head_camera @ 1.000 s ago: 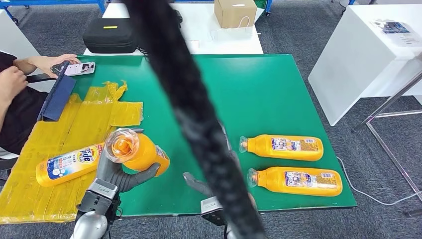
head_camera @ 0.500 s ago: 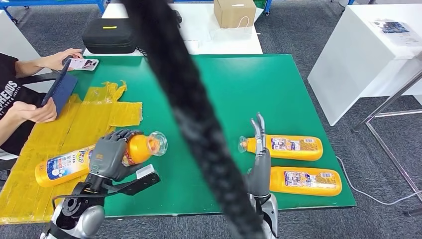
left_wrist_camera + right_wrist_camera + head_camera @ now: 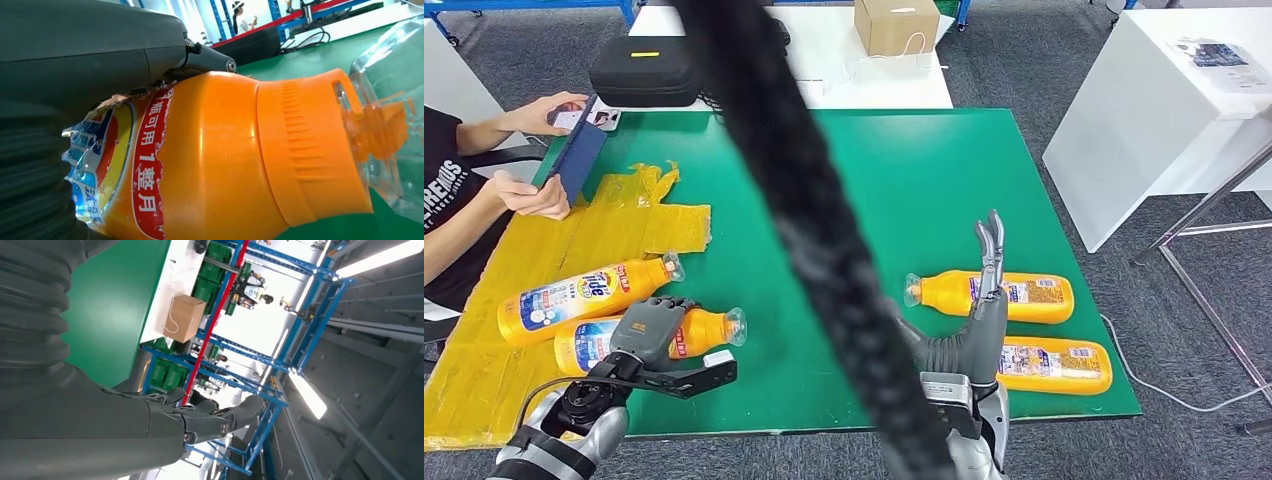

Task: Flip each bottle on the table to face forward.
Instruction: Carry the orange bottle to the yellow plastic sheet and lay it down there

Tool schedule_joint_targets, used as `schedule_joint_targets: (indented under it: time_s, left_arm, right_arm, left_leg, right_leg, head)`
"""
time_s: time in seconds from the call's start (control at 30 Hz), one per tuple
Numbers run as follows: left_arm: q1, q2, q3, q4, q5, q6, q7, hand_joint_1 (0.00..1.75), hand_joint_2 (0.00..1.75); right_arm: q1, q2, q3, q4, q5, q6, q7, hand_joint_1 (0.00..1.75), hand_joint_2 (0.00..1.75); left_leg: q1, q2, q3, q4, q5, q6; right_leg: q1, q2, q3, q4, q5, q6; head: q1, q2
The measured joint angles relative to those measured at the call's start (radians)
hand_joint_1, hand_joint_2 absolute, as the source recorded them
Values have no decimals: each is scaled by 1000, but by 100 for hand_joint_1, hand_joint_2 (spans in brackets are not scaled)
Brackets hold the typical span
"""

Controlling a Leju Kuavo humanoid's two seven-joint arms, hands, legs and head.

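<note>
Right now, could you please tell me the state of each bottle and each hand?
Bottle under left hand: lying on its side, front label up, gripped.
Bottle beside it: lying, front label up.
Two right-side bottles: lying, back labels up.
Left hand: gripping the bottle.
Right hand: open, raised, holding nothing.

Head view: bright, even overhead light is falling on the green table (image 3: 944, 170); shadows are lying soft and short. A black cable (image 3: 804, 230) close to the lens is running blurred and out of focus. Left wrist view: the orange bottle (image 3: 225, 165) is sitting sharp, its clear cap (image 3: 395, 125) smearing at the frame edge; the far background is glowing overexposed. Right wrist view: ceiling strip lights (image 3: 307, 392) are glaring white and leaving the blue racking (image 3: 235, 350) clear.
</note>
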Motion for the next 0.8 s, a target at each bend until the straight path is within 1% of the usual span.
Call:
schedule_joint_targets:
  time_s: [0.2, 0.33, 0.37, 0.47, 0.5, 0.63, 0.8]
  left_arm:
    - [-9, 2, -9, 9, 13, -15, 12, 175, 175]
    - [-26, -10, -9, 44, 16, -5, 31, 175, 175]
    - [-31, -13, -8, 53, 16, -1, 34, 148, 175]
    - [-44, -27, -4, 83, 14, 27, 45, 17, 175]
    - [-48, -34, 1, 95, 11, 47, 50, 0, 175]
    - [-75, -69, 37, 163, -34, 139, 77, 0, 175]
    - [-107, -107, 84, 254, -50, 169, 72, 0, 175]
  right_arm:
    - [0, 0, -4, -5, 1, 1, 0, 0, 175]
    - [-2, 4, -4, -5, 5, 7, 1, 0, 175]
    - [-3, 6, -4, -5, 6, 7, 1, 0, 175]
    - [-5, 8, -4, -4, 7, 8, 3, 0, 175]
    - [-7, 8, -4, -4, 9, 9, 4, 0, 175]
    - [-17, 8, 2, 1, 18, 17, 15, 0, 175]
    - [-29, 8, 12, 12, 28, 19, 28, 0, 175]
  left_leg:
    - [0, 0, 0, 0, 0, 0]
    - [0, 0, 0, 0, 0, 0]
    - [0, 0, 0, 0, 0, 0]
    - [0, 0, 0, 0, 0, 0]
    - [0, 0, 0, 0, 0, 0]
    - [0, 0, 0, 0, 0, 0]
    - [0, 0, 0, 0, 0, 0]
  right_leg:
    - [0, 0, 0, 0, 0, 0]
    - [0, 0, 0, 0, 0, 0]
    - [0, 0, 0, 0, 0, 0]
    - [0, 0, 0, 0, 0, 0]
    - [0, 0, 0, 0, 0, 0]
    - [0, 0, 0, 0, 0, 0]
    - [0, 0, 1, 0, 0, 0]
  head:
    - [0, 0]
    - [0, 0]
    - [0, 0]
    - [0, 0]
    - [0, 0]
    - [0, 0]
    - [0, 0]
